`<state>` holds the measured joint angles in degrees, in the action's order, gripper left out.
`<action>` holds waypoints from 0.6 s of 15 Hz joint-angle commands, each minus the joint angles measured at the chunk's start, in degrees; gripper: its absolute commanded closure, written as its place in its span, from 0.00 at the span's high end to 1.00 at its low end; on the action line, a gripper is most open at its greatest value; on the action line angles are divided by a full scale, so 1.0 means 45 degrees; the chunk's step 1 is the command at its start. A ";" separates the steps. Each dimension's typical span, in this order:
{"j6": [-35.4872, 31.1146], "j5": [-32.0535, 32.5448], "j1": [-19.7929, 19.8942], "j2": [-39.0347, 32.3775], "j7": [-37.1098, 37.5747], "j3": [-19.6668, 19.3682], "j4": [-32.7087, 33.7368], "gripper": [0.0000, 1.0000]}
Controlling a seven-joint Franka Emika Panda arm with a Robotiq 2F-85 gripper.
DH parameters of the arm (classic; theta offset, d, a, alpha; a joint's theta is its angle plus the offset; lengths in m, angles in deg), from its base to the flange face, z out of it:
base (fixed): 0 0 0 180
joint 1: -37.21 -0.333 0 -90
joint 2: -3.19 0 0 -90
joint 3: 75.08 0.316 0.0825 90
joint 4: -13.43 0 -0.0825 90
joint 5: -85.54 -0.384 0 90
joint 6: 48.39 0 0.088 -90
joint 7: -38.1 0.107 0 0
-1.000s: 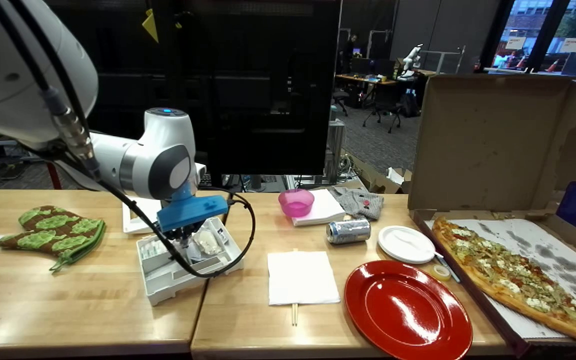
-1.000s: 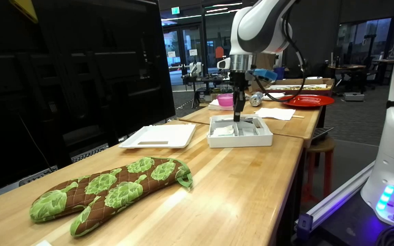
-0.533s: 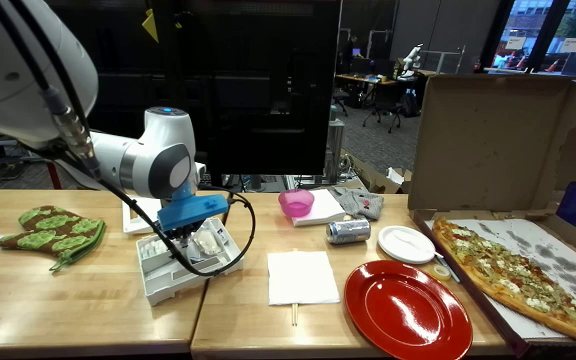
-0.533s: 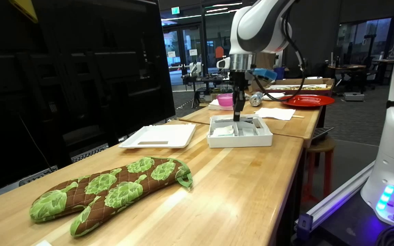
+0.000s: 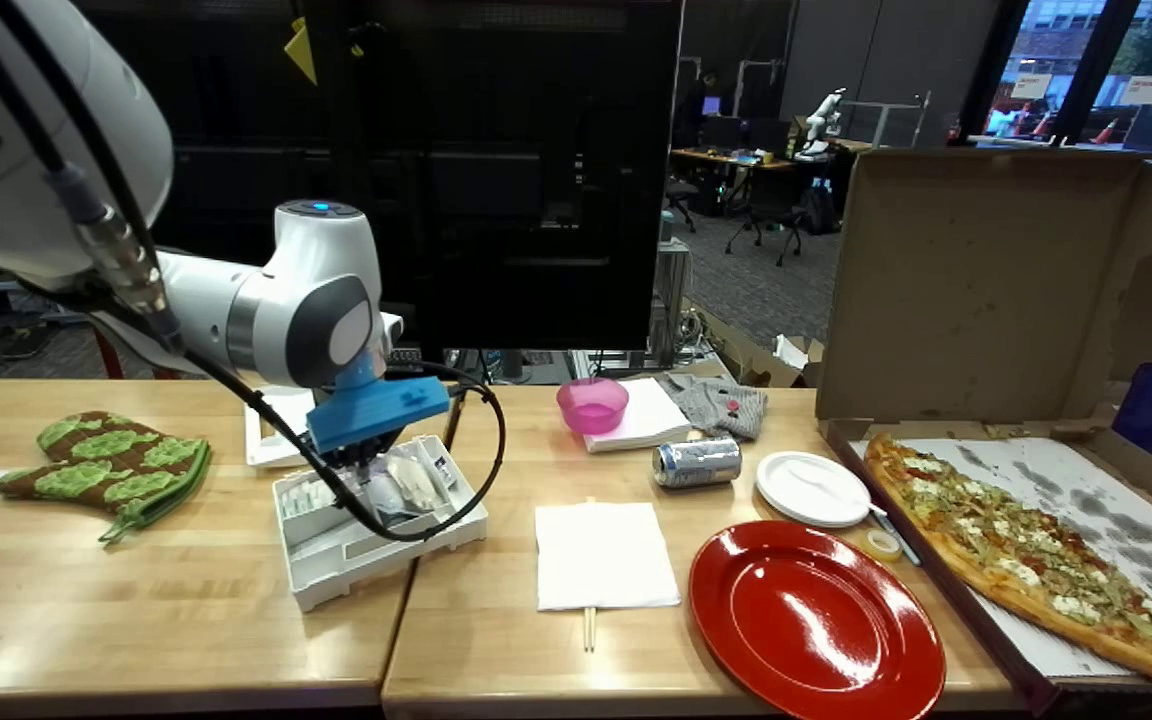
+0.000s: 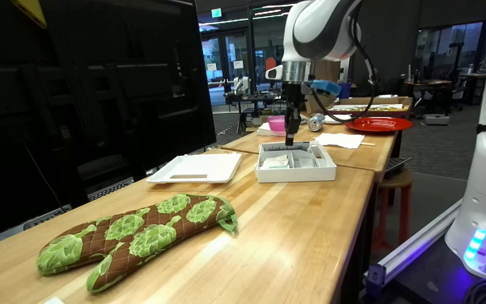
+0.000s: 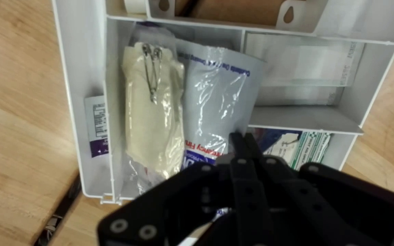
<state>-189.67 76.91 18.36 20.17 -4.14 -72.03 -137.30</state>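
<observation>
My gripper point(image 7: 240, 137) is shut, with its fingertips on the right edge of a grey plastic packet point(image 7: 214, 92) with red and blue print. The packet lies tilted in the white compartment box point(image 7: 303, 118), its edge raised beside the divider. Beside it is a cream bandage point(image 7: 154, 119) in clear wrap with safety pins. White packets point(image 7: 303, 68) and green-and-white strips point(image 7: 310, 147) lie in the right compartments. In both exterior views the gripper point(image 6: 290, 141) is low over the box point(image 5: 336, 585); the cable and blue mount point(image 5: 376, 412) partly hide the fingers in an exterior view.
A white lid point(image 6: 196, 166) and an oven mitt point(image 6: 141, 236) lie on the table. A pink bowl point(image 5: 592, 405), can point(image 5: 698, 463), napkin on chopsticks point(image 5: 606, 555), red plate point(image 5: 816, 615) and open pizza box point(image 5: 996, 290) stand on the other side.
My arm and gripper have risen slightly and shifted a little left in an exterior view. The grey packet's edge has come up with the fingers. The box has stayed in place.
</observation>
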 commanded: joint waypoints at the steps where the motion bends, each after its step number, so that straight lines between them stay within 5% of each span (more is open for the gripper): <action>1: 0.0302 0.0026 -0.0003 0.1054 -0.0089 0.0157 -0.0308 0.00; 9: 0.0509 -0.0033 -0.0271 0.3242 -0.0264 -0.0197 -0.0791 0.00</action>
<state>-188.84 76.92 18.30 29.03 -4.28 -71.71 -138.94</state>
